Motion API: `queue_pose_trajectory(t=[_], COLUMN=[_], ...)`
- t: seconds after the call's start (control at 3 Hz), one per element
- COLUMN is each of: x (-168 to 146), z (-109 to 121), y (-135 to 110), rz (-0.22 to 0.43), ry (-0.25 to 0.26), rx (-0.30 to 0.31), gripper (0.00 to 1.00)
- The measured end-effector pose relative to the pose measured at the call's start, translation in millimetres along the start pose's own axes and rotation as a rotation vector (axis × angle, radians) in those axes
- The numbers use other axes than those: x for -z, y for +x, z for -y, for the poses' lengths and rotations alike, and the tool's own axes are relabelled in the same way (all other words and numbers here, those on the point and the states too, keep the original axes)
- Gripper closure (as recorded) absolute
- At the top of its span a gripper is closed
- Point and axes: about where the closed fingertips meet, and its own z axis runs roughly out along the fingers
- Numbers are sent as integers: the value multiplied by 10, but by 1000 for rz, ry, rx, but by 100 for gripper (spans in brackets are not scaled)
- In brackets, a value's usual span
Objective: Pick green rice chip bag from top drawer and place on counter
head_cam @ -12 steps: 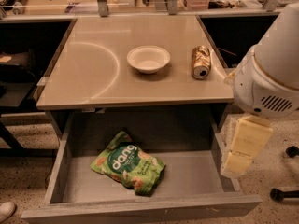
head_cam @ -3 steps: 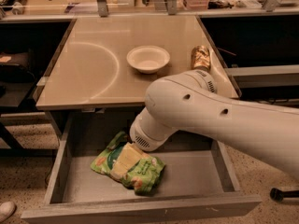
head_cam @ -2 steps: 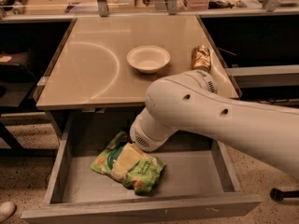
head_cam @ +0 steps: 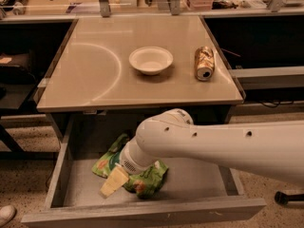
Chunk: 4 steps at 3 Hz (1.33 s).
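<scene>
The green rice chip bag (head_cam: pixel 149 178) lies crinkled on the flat grey bottom of the open top drawer (head_cam: pixel 199 184), left of its middle. My white arm reaches in from the right, and my gripper (head_cam: pixel 114 182) is down on the bag's left part and covers its logo. A cream part of the gripper sticks out toward the drawer's front. The beige counter (head_cam: pixel 95 70) is above the drawer.
A white bowl (head_cam: pixel 151 60) stands near the middle of the counter. A gold drink can (head_cam: pixel 204 63) lies on its side to the bowl's right. Dark shelving flanks the table on both sides. A rail with posts runs along the back edge.
My gripper has moved down and to the left, pressing onto the bag. More of the bag is covered.
</scene>
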Motion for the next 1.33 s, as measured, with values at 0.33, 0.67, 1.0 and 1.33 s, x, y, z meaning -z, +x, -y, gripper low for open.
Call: queue_pose_trajectory(t=[0.33, 0.67, 1.0, 1.33], x=[53, 67, 35, -42], z=[11, 134, 292, 406], y=[-25, 74, 210, 340], rz=[9, -6, -19, -26], ry=[9, 54, 93, 112], rx=[5, 20, 17, -1], gripper=[0, 0, 0, 0])
